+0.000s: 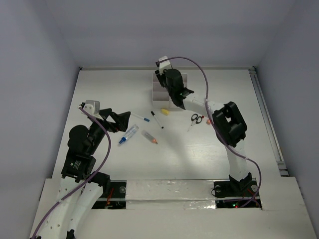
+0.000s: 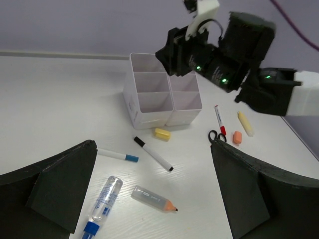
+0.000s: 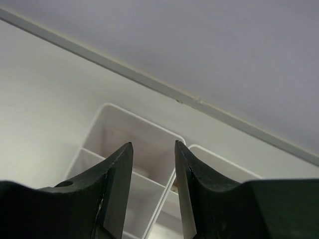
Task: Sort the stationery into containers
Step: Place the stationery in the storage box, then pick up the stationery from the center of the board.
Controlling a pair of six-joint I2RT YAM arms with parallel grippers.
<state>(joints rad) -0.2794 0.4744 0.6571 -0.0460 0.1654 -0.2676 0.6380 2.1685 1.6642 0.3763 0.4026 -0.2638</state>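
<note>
The white organiser tray (image 1: 160, 92) stands at the back middle; it also shows in the left wrist view (image 2: 149, 99) and the right wrist view (image 3: 144, 122). My right gripper (image 1: 172, 87) hangs open and empty over the tray's far compartments (image 3: 153, 144). My left gripper (image 1: 119, 121) is open and empty (image 2: 153, 143), high over loose stationery: a blue-capped pen (image 2: 117, 156), a black-capped pen (image 2: 153, 154), a clear tube with a blue cap (image 2: 102, 199), a pencil-shaped tube (image 2: 152, 198) and a yellow eraser (image 2: 162, 133).
Right of the tray lie black scissors (image 2: 215, 135), a red-capped pen (image 2: 220, 119), an orange eraser (image 2: 237, 137) and a cream tube (image 2: 245, 123). The right arm (image 1: 227, 122) reaches across above them. Walls close the table on three sides.
</note>
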